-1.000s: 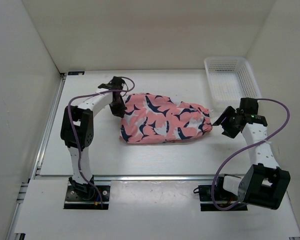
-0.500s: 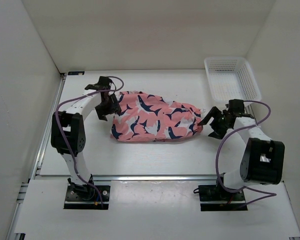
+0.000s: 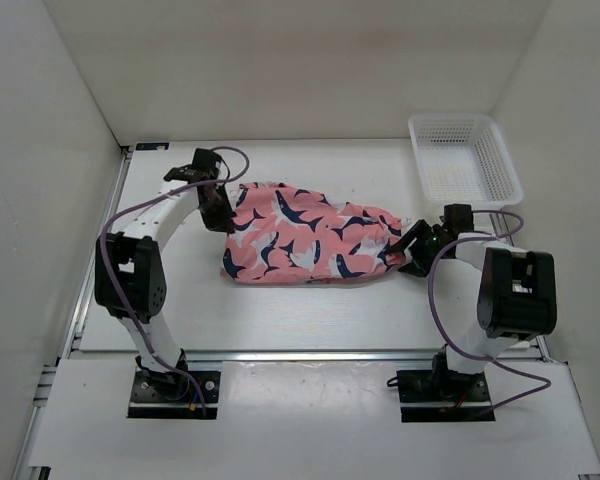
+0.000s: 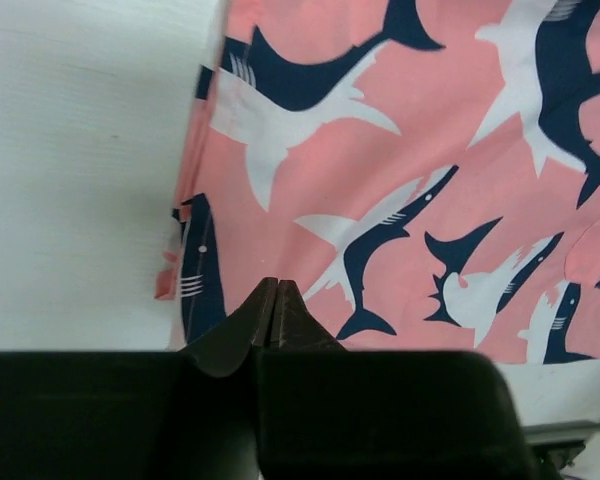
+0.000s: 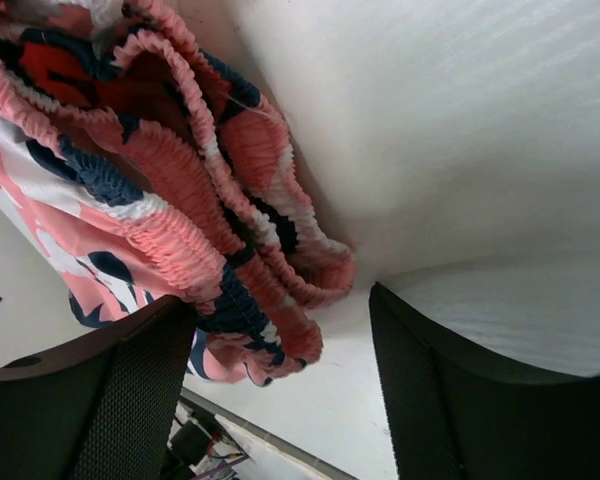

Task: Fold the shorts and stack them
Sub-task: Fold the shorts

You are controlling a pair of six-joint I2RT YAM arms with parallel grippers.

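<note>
At the shorts (image 3: 305,240), right fingers (image 5: 440,400) have arrived spread wide; left fingers (image 4: 245,330) are closed above them.

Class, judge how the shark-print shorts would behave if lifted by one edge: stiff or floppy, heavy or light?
Probably floppy: the shorts lie in soft wrinkles, and the waistband bunches in ruffles. Likely light, since the cloth looks thin. Lifted by one edge, they would probably sag rather than hold shape.
</note>
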